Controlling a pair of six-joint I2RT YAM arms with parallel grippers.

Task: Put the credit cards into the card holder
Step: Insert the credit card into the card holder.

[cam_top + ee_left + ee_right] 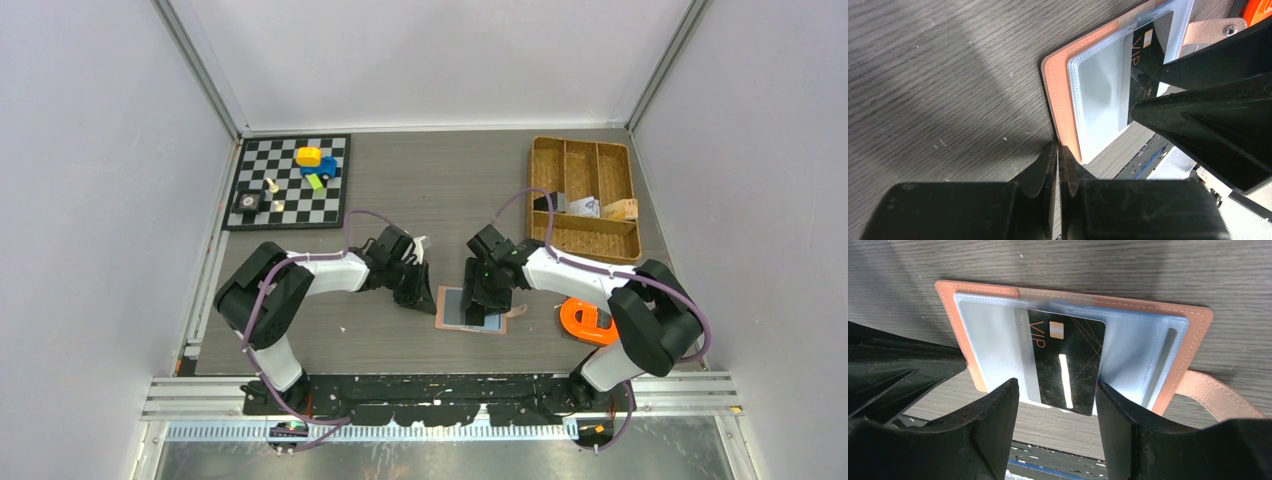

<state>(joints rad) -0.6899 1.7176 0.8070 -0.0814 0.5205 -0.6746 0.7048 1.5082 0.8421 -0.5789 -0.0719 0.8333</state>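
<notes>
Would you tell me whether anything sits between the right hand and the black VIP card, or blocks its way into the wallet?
Nothing visible does. The open right hand straddles the black VIP card, already partly under the card holder's clear sleeve. The shut left hand sits at the holder's edge.

Grey wood-grain table (400, 200). Checkered board mat (330, 200) lies flat at the far left corner. Woven wicker tray (590, 240) sits at the far right, well apart from the mat. Pink card holder (450, 308) lies open, clear sleeves up, near the front edge at centre. Orange object (578, 318), possibly a tape dispenser, rests to its right, partly hidden.
</notes>
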